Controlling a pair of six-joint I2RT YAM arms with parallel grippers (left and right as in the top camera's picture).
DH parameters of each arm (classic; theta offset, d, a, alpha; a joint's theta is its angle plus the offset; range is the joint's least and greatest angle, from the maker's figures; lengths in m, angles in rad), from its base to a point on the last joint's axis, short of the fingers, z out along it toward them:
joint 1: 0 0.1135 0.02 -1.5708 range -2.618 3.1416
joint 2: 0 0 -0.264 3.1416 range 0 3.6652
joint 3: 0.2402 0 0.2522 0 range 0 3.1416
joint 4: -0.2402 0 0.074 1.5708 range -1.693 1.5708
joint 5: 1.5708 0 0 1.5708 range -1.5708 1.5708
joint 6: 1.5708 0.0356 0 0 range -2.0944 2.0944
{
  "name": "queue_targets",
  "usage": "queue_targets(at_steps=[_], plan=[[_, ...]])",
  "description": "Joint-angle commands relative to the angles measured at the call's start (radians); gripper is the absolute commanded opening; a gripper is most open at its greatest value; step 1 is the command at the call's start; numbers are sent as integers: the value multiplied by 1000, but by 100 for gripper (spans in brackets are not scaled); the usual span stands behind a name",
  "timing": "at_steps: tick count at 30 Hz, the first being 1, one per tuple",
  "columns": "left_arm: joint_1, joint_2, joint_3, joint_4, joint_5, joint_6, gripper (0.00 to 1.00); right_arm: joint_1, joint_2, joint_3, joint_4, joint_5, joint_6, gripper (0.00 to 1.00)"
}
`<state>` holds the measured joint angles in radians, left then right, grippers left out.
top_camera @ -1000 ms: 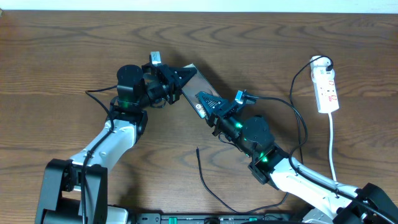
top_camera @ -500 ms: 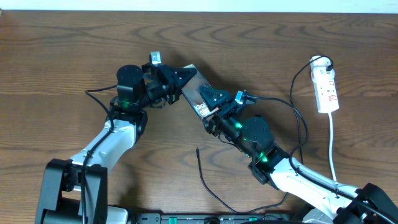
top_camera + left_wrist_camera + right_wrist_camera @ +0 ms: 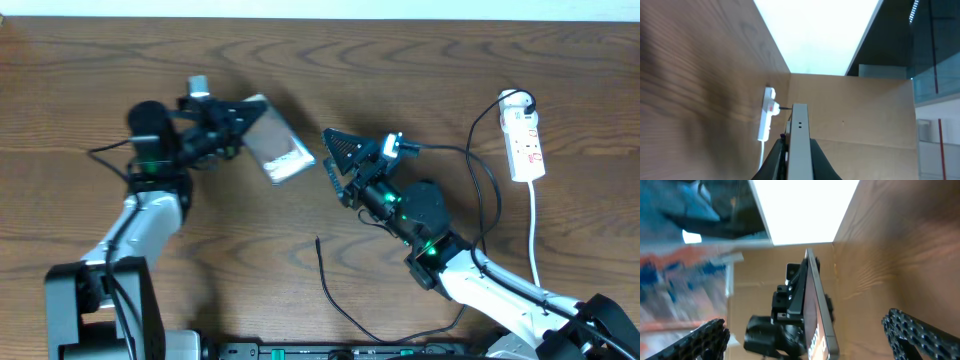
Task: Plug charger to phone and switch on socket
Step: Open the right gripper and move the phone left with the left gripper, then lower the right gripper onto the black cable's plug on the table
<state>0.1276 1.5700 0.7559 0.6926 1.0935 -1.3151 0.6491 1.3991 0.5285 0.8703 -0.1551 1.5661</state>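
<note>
The phone (image 3: 280, 152) is a stiff, slick slab. It's probably light, but it's the sort that squirts out of a pinch, so clamping the flat faces near one short end seems sensible. The left gripper (image 3: 248, 128) grips it that way, jaws closed on its upper-left end, and it looks lifted off the bench (image 3: 450, 60) left of centre in the upper part of the overhead frame. Its long axis runs diagonally, with the free end pointing lower right at the right gripper (image 3: 335, 162), whose jaws gape wide and empty. The charger (image 3: 323, 280) is thin and floppy. Its tip lies at lower centre and is best pinched just behind the plug. The socket (image 3: 525, 140) sits upper right.
</note>
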Motion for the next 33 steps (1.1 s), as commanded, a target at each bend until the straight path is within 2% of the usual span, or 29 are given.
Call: queue_targets(at_steps=[1,5,8,10,12,16,24,29,33], plan=[[109,-15,0,14,209,123,8,-48,-5,13,5,-133,-227,99],[217,-15,0,20,327,212,8,-111,-5,19,-19,-250,-308,99],[262,-15,0,60,383,243,8,-150,-5,69,-167,-321,-366,99],[271,-15,0,99,404,247,7,-158,-5,130,-324,-347,-434,99],[270,-15,0,159,417,246,7,-154,-5,238,-581,-352,-549,99],[270,-15,0,179,418,260,8,-143,-5,391,-924,-332,-714,99],[270,-15,0,178,468,306,8,-55,-3,456,-1386,-187,-881,99],[270,-15,0,177,470,306,7,37,-3,455,-1479,-128,-909,99],[270,-15,0,177,478,306,7,101,-3,455,-1474,-154,-844,99]])
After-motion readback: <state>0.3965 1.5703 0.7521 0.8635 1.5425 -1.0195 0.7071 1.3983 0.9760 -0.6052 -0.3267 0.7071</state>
